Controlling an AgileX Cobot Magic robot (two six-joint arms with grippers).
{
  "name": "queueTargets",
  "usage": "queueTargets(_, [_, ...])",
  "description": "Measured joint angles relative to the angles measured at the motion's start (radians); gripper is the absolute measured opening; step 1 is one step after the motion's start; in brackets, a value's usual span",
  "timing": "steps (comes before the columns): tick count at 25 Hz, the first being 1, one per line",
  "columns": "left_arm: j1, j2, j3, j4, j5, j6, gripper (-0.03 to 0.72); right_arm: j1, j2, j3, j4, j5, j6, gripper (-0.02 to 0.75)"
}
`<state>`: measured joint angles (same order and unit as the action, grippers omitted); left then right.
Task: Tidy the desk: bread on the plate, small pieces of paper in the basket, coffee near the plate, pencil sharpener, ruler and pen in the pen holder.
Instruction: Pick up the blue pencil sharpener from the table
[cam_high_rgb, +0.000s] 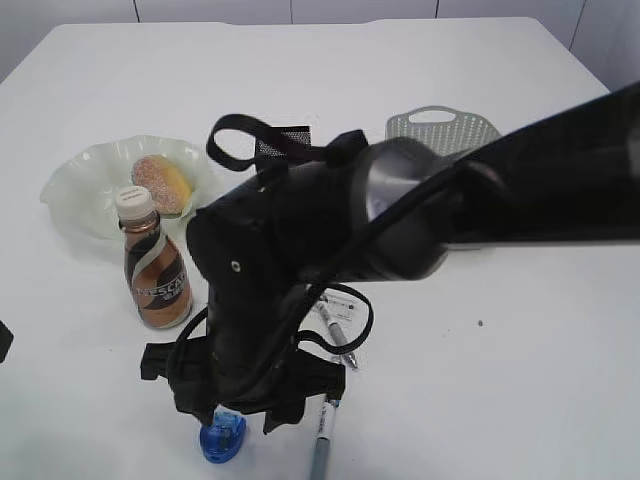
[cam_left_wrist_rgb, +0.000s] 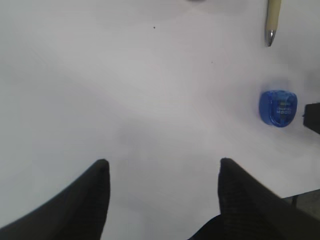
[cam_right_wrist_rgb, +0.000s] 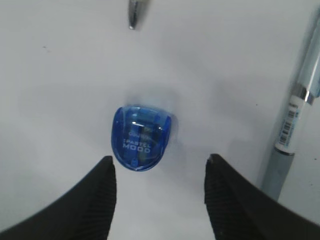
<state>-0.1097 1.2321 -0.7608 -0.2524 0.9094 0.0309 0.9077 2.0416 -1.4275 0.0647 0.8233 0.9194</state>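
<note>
The right gripper (cam_right_wrist_rgb: 157, 172) hangs spread just above the blue pencil sharpener (cam_right_wrist_rgb: 141, 138), not touching. A pen (cam_right_wrist_rgb: 298, 112) lies beside the sharpener. The left gripper (cam_left_wrist_rgb: 162, 172) is spread over bare table.

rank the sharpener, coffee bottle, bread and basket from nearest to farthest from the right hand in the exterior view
From the right hand:
1. Pencil sharpener, just below the hand at the front edge.
2. Coffee, upright to the left.
3. Bread, on the plate behind the coffee.
4. Basket, far back right.
</note>
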Motion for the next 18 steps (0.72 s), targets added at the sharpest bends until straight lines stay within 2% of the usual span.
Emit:
queueTargets(5, [0.0,0.0,0.0,0.0,-0.008,0.0,0.496,0.004,0.065,-0.102,0.019,0.033,0.035,0.417])
queueTargets(10, [0.0,0.0,0.0,0.0,-0.021,0.0,0.496,0.022,0.092,-0.199,-0.034,0.116,0.101,0.417])
queueTargets(18, [0.0,0.0,0.0,0.0,-0.027,0.0,0.496,0.023,0.135,-0.207,-0.037,0.177,0.129,0.417])
